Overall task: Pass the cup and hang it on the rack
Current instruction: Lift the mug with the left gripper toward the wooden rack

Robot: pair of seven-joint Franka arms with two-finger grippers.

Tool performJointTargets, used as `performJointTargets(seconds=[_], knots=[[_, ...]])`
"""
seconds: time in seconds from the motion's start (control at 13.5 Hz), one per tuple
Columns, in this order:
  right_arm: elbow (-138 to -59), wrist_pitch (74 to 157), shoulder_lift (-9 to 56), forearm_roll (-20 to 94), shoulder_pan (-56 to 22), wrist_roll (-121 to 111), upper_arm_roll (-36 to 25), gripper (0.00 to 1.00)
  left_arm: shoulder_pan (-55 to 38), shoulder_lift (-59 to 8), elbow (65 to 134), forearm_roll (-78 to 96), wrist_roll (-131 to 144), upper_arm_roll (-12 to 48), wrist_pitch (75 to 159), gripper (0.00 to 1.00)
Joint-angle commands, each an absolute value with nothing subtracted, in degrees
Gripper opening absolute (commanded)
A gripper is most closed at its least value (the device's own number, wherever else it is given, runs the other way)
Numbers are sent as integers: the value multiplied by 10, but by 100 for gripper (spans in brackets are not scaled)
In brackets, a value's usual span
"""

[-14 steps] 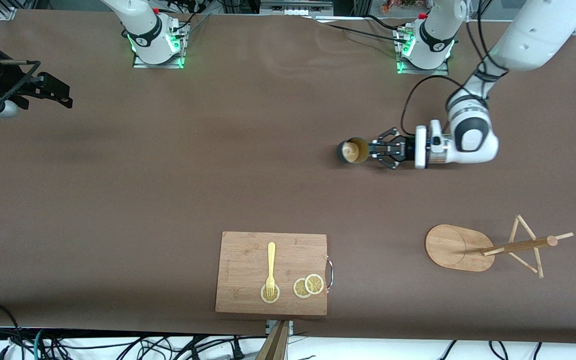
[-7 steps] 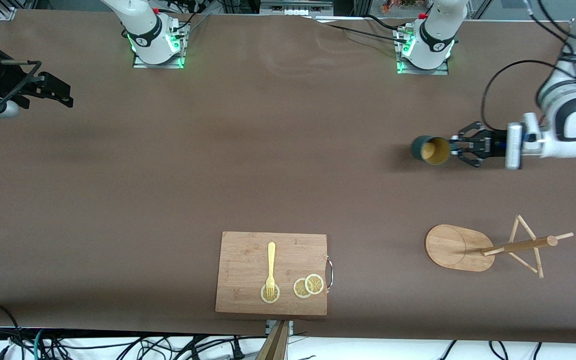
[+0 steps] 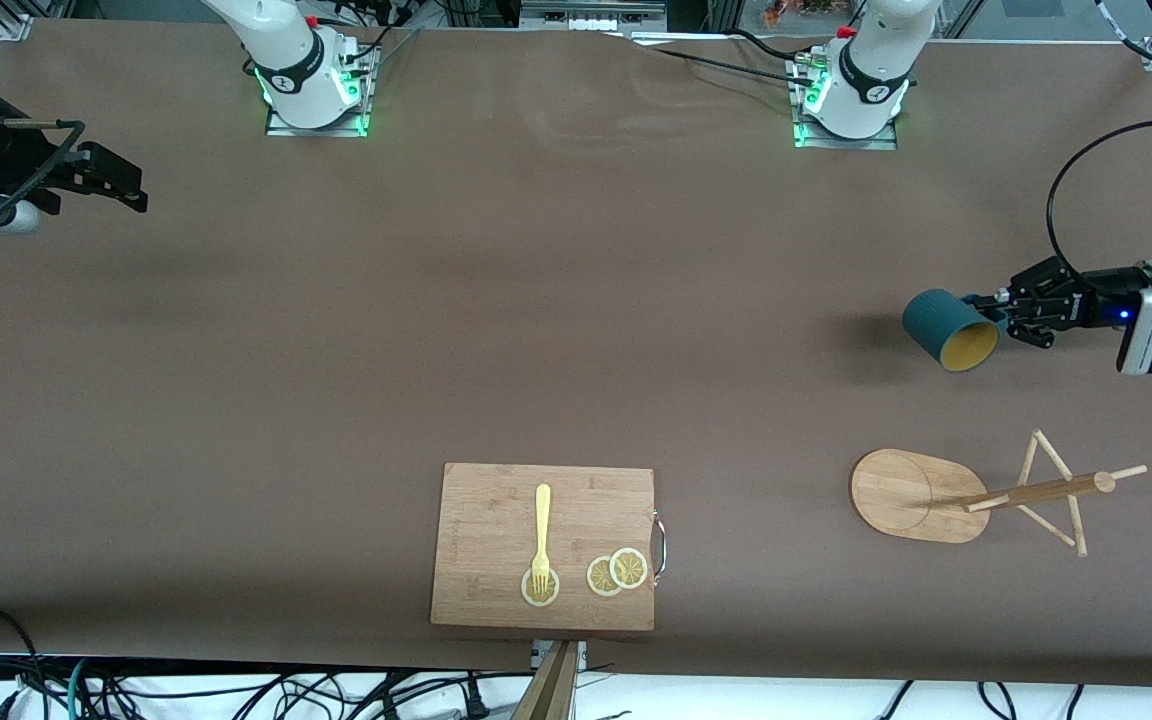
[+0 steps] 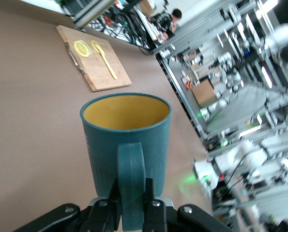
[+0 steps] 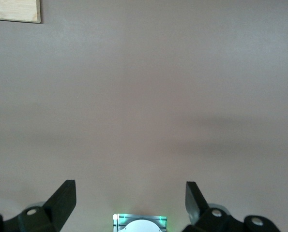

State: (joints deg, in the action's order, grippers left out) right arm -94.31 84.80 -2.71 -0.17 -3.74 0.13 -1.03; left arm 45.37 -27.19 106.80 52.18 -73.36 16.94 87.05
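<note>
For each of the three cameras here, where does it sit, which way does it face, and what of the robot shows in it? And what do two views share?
Front view: high across the table, facing both bases; the left gripper holds the cup in the air, above the table and apart from the rack.
Left wrist view: on the left arm, looking along its fingers clamped on the cup's handle.
Right wrist view: looks down at bare table; the open right gripper shows.
Shared: the cutting board, in front and left wrist views.

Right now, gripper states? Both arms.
Left gripper: shut on the cup by its handle, in the air over the table near the left arm's end.
Right gripper: open, holding nothing, waiting.
</note>
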Motion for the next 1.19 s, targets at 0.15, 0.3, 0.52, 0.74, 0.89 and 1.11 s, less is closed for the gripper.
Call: performJointTargets(seconds=[0.15,0.3,0.52,0.74,0.89,1.11], knots=[[-929,836,-24,-4,-35,2,-8,100,466,-308,1008,582,-546,173,839,0],[-929,836,-24,-4,-35,2,-8,100,476,-322,985,597,-492,174,831,0],[-929,835,-24,-4,-35,3,-8,100,478,-354,946,622,-414,174,826,0],[-929,835,-23,-4,-36,3,-7,100,481,-369,933,643,-340,174,827,0],[-929,836,-24,-4,-36,4,-7,100,482,-372,933,671,-284,174,827,0],[-929,835,-24,-4,-36,4,-7,100,478,-390,906,680,-244,174,827,0]])
